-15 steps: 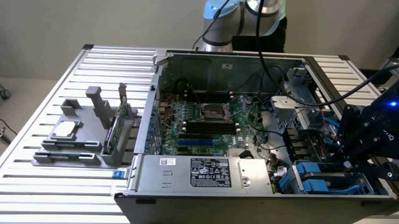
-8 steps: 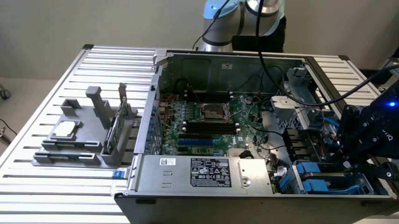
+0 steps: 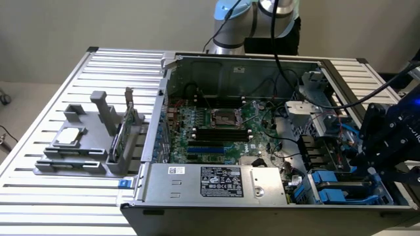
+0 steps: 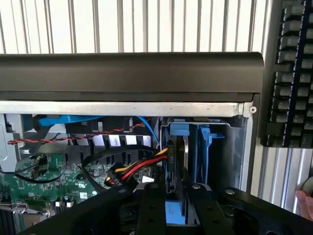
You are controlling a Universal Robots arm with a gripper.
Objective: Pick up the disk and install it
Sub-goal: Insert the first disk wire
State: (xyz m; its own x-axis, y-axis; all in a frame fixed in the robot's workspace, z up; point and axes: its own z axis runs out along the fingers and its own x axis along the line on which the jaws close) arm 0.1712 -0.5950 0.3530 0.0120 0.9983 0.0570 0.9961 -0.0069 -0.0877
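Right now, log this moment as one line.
stage: install | gripper: over drive bay, exterior view's right | disk: on edge in blue carrier, in bay slot | jaws: either side of carrier, grip unclear

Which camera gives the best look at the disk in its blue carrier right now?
The wrist view: the disk stands edge-on in the drive bay, its blue carrier plain, just beyond the end effector. The exterior view shows blue carriers at the computer case's near corner on that view's right, partly behind the arm.
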